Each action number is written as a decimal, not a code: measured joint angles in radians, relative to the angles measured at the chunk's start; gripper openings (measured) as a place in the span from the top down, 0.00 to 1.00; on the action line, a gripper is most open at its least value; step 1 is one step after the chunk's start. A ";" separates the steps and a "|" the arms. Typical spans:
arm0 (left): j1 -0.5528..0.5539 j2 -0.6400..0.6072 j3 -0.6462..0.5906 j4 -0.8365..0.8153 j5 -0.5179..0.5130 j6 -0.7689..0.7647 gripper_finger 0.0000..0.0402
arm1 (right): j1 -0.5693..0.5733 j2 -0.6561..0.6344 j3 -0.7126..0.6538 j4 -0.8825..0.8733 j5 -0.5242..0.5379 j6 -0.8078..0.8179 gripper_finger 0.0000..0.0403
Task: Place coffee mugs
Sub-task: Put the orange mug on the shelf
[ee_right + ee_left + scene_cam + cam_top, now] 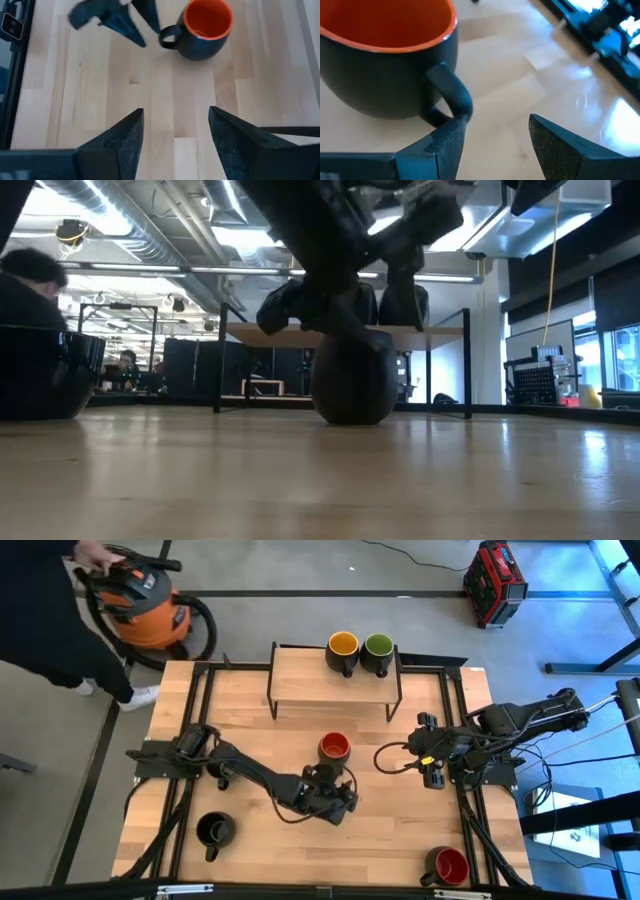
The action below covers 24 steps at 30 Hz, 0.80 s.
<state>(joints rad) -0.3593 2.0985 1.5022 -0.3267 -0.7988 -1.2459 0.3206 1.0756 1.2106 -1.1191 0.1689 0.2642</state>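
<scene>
A black mug with a red inside (334, 748) stands upright at the centre of the frame on the table (400, 810). The left gripper (335, 802) sits just below it, fingers partly open, holding nothing (one finger tip (451, 134) is at the handle). On the raised shelf (300, 675) at top centre stand a yellow-orange-lined mug (343, 647) and a green-lined mug (377, 648). The right gripper (432, 754), at centre right, is open and empty.

Wooden table (250, 720), small shelf (300, 675) bearing two mugs (360, 652), four mugs (335, 748) on tabletop
</scene>
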 joint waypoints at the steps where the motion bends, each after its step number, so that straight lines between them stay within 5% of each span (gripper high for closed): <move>1: 0.007 0.004 0.002 -0.002 -0.006 -0.008 0.46 | 0.000 0.000 0.000 0.000 0.000 0.000 0.48; 19: 0.015 -0.016 0.000 -0.373 -0.053 -0.270 0.46 | 0.000 0.000 0.000 -0.006 -0.004 0.017 0.48; 24: 0.006 -0.038 0.000 -0.285 -0.041 -0.231 0.46 | 0.000 0.000 0.000 -0.006 -0.004 0.017 0.48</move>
<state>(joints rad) -0.3538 2.0606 1.5026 -0.6117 -0.8398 -1.4771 0.3206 1.0756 1.2106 -1.1249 0.1646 0.2813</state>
